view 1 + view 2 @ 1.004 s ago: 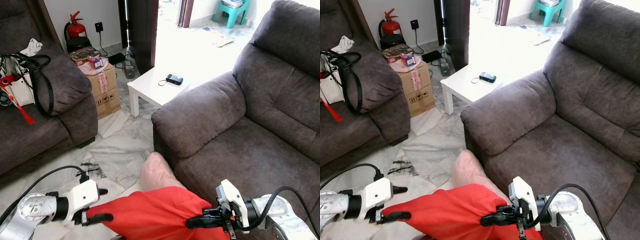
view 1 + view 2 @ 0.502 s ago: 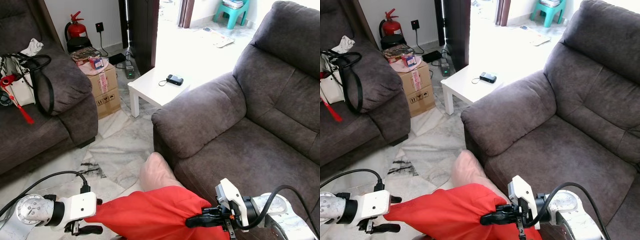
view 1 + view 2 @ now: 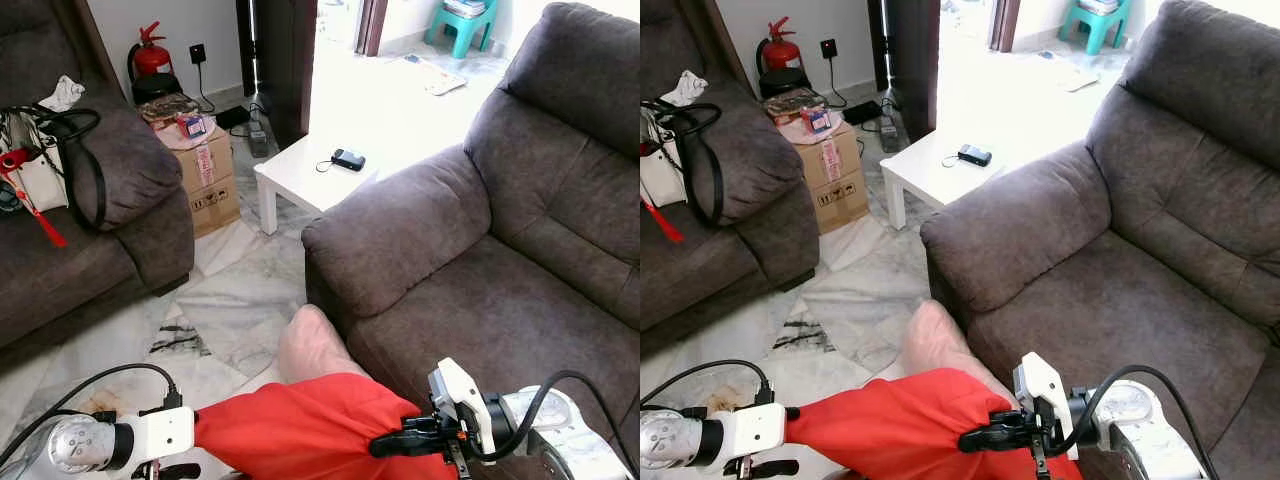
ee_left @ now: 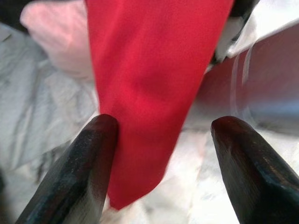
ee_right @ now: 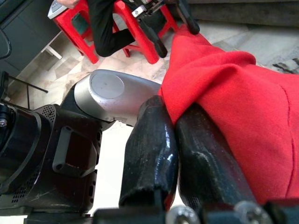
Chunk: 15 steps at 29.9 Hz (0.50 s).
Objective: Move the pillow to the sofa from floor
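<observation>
The pillow (image 3: pixel 310 425) has a red cover and a pale pink end (image 3: pixel 310 345). It hangs low in front of me, beside the grey sofa's (image 3: pixel 500 290) arm. My right gripper (image 3: pixel 385 447) is shut on the red cover's right edge; the right wrist view has its two fingers (image 5: pixel 154 140) pressed together with red cloth pinched between them. Low on the left, at the pillow's other end, my left gripper (image 3: pixel 172 468) is open. The red cloth (image 4: pixel 149 84) hangs between its spread fingers and brushes one of them (image 4: pixel 93 154).
A white low table (image 3: pixel 300 180) with a black device (image 3: pixel 349 159) stands behind the sofa arm. A cardboard box (image 3: pixel 207 175) and a fire extinguisher (image 3: pixel 150 58) are beyond it. A second sofa (image 3: pixel 110 240) on the left holds a white handbag (image 3: pixel 35 170). Marble floor lies between.
My left gripper has dropped lower and nearer to me, down to the bottom edge of the view. The right gripper keeps its hold and has barely moved.
</observation>
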Available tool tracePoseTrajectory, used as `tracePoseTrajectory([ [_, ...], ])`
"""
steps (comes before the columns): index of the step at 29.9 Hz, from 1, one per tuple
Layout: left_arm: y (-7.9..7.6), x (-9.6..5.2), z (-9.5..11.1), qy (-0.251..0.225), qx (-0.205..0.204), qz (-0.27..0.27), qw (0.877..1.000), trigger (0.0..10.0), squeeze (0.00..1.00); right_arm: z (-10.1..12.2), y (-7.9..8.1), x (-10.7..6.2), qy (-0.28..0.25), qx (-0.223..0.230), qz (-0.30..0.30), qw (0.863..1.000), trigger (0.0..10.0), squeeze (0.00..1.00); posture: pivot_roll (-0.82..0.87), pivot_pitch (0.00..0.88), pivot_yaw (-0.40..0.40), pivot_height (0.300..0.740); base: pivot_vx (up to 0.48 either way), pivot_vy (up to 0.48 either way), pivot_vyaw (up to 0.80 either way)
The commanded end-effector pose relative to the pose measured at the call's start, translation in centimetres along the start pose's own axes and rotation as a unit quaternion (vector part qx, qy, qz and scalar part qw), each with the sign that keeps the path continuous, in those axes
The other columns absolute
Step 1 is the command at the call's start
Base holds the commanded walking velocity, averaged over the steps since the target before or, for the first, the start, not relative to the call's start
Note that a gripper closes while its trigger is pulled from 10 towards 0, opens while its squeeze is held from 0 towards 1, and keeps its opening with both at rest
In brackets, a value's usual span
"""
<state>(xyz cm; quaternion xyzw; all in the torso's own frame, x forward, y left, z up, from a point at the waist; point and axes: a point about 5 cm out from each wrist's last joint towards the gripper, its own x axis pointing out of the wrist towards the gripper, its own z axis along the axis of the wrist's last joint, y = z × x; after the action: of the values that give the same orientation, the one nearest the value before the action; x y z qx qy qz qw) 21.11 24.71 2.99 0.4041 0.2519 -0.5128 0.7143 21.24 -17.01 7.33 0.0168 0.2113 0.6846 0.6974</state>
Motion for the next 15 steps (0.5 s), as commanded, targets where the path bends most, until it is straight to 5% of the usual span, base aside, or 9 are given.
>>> tracePoseTrajectory([
  [1,-0.3,0.4,-0.5,0.014,0.017,0.003,1.0,10.0,0.0,2.0,0.1,0.0,-0.027,-0.041,0.022,0.999,10.0,0.0,0.17,0.122,-0.098,0.74,0.0,0.0,0.0],
  [8,1.5,0.6,-0.4,0.007,0.036,0.084,0.996,10.0,0.0,2.0,0.1,-0.2,-0.026,-0.041,0.02,0.999,10.0,0.0,0.17,0.12,-0.099,0.74,0.0,0.0,0.0],
  [15,1.2,1.5,-0.5,-0.008,0.016,0.083,0.996,10.0,0.0,2.1,0.2,-0.2,-0.026,-0.042,0.022,0.999,10.0,0.0,0.15,0.114,-0.104,0.74,0.0,0.0,0.0],
])
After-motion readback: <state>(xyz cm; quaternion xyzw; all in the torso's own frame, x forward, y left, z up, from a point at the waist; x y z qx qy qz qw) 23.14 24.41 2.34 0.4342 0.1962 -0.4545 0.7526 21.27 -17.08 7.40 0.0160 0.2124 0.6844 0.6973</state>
